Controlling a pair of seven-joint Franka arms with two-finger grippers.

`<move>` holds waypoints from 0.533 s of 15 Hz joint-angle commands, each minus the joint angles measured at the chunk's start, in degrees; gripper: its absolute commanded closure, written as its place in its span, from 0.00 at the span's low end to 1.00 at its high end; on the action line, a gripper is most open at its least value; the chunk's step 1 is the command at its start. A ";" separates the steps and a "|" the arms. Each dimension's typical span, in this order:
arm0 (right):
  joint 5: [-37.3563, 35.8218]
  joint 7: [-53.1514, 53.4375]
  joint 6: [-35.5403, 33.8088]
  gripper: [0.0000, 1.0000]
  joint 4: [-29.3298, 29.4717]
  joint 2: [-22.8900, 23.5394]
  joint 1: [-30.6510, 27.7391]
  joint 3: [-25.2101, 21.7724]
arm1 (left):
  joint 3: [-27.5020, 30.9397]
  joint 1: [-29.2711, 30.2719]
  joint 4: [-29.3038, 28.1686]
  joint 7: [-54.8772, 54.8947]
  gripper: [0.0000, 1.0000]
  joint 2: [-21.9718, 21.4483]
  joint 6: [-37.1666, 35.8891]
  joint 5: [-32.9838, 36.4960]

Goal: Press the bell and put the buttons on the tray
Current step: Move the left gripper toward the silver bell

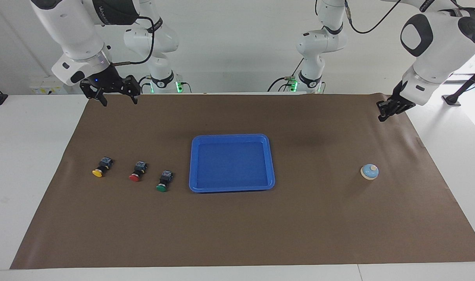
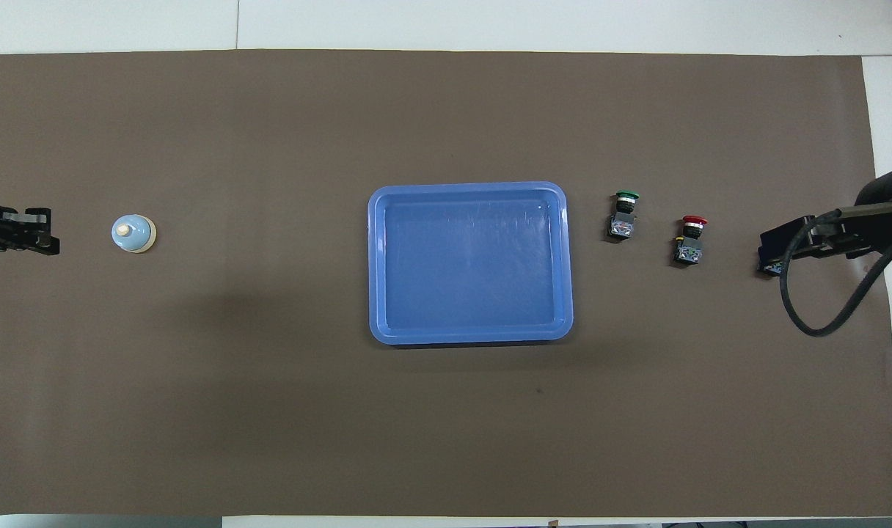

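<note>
A wide brown paper sheet point(image 1: 237, 218) covers most of a white worktop point(image 1: 26, 156), its edges bare at both ends. A plain white wall point(image 1: 229, 43) rises at the worktop's robot end, and daylight enters through a window point(image 1: 474, 58) at one corner.

tray point(image 1: 232, 137): bright blue | bell point(image 1: 369, 171): light blue, cream knob and rim | buttons: black bodies; caps yellow point(image 1: 97, 173), red point(image 1: 134, 178), green point(image 1: 161, 188) | table cover point(image 1: 237, 230): plain brown | arms: white, black grippers
</note>
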 commanded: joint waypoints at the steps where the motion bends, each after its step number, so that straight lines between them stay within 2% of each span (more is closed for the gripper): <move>1: 0.72 -0.21 -0.27 0.00 -1.14 -1.10 -0.64 0.24 | -0.20 0.53 0.23 0.87 1.00 5.17 5.81 1.81; 4: 0.72 -0.21 -0.27 0.00 -1.14 -1.10 -0.73 0.24 | -0.29 1.41 -0.13 0.87 1.00 6.85 8.64 1.89; 8: 0.72 -0.21 -0.27 0.00 -1.14 -1.10 -0.73 0.24 | -0.29 1.06 -0.13 0.79 1.00 12.12 13.38 1.89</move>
